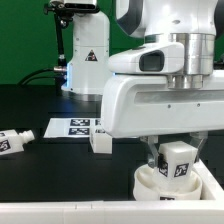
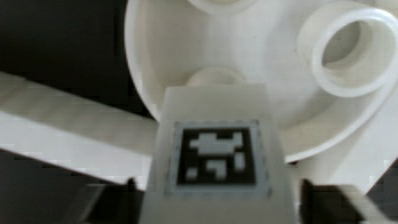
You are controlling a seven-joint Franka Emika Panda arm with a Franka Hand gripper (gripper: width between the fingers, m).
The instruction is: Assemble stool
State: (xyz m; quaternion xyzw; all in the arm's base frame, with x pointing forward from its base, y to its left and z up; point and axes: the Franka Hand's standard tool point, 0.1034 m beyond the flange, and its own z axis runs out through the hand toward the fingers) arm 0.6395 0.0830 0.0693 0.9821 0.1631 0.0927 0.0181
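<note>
Pincer point(image 1: 177, 166) is shut on one leg point(image 1: 180, 157), tag face out, a finger on either side. In the wrist view the pincer point(image 2: 217, 203) clamps the same leg point(image 2: 217, 150), dark fingers point(image 2: 338, 205) flank it.

Key relation: the seat point(image 1: 146, 186) lies directly below the pincer. The held leg's long axis is roughly upright and in line with the pincer, its low end inside the seat rim. Whether it touches, cannot tell.

Wrist view: the leg's far end overlaps the seat point(image 2: 214, 40). A round socket point(image 2: 347, 55) sits off to the side of the tip, not under it (so my guess is a sideways shift is needed before pushing down). Risk: the leg could jam on the rim or rib if pressed here.

Farther out on the black surface point(image 1: 40, 105): a spare leg point(image 1: 101, 140) lies flat just beside the marker board point(image 1: 70, 127), and another leg point(image 1: 12, 142) lies flat at the exterior view's left, well apart. Neither blocks the seat. The robot base point(image 1: 85, 50) is at the back.
</note>
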